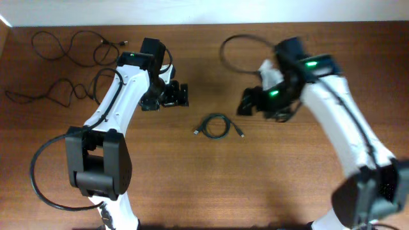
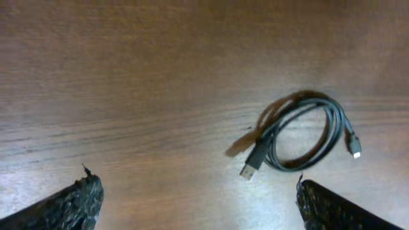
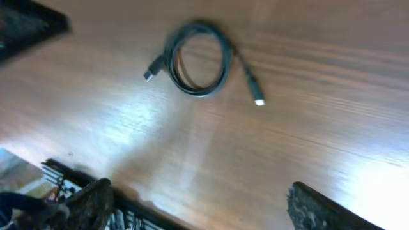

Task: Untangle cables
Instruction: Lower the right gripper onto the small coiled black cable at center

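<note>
Left pincer (image 2: 201,207): jaws wide, nothing between them. Right pincer (image 3: 204,207): jaws also wide and empty; its arm is blurred in the overhead view.

Coiled cable (image 2: 303,134) lies flat on the table (image 2: 128,76), ahead of the left pincer and off toward its right-hand finger, touching neither finger. It also sits ahead of the right pincer, well out, about midway across that view. It lies between the 2 pincers, apart from both.

2 loose cables (image 1: 70,45) lie spread out to the left of the left pincer, well away from the right pincer.

Handling, judged: thin, light, limp cord. It will likely sag when lifted and slide on the smooth wood. The coil has roughly 2 turns. Best hold is probably the free ends: flat plug (image 2: 250,169) for 1 pincer, small plug (image 2: 355,151) for the other. The plugs look stiff and should give firmer purchase than the cord.
</note>
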`<state>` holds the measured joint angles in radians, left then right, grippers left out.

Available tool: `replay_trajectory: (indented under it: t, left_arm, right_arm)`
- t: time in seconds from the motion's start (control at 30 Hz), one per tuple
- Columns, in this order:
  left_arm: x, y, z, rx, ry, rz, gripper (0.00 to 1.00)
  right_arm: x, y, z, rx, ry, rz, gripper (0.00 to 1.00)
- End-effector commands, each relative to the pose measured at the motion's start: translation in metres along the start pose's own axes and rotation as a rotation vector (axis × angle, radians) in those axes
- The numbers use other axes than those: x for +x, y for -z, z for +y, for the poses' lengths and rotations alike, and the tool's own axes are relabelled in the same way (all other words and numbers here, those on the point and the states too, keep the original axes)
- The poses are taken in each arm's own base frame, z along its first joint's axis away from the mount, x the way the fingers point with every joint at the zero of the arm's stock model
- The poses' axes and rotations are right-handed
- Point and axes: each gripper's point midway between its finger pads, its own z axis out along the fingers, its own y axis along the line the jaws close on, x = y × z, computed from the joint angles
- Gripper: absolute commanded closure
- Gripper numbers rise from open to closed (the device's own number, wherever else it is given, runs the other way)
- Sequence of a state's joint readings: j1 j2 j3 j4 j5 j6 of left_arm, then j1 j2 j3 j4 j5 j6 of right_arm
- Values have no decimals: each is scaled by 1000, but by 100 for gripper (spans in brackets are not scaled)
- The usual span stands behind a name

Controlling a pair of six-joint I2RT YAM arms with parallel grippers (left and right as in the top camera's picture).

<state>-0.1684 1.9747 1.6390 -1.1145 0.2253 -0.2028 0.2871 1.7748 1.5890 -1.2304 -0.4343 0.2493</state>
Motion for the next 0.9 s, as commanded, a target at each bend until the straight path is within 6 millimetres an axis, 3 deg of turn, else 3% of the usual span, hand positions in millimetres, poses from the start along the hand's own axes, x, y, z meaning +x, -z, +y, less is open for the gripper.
replay_trajectory:
  t: [0.0,0.1,0.3,0.5,0.73,0.87]
  left_arm:
    - [-8,8,18,-46,60,-49,2]
    - [-12,12,37,-66,105,-62,1]
    - [-16,16,55,-68,151,-71,0]
    - [-16,16,55,-68,151,-72,1]
    - [-16,16,55,-68,151,-72,1]
    - [-16,16,54,-68,150,-72,1]
  right_arm:
    - [16,-54,6,48,-90,110,22]
    - [18,-86,10,71,-145,144,41]
    - [24,-130,12,110,-227,175,44]
    - [18,-130,-21,296,-357,90,44]
    - [21,-150,-24,283,-393,55,49]
    - [12,-156,-20,255,-376,19,51]
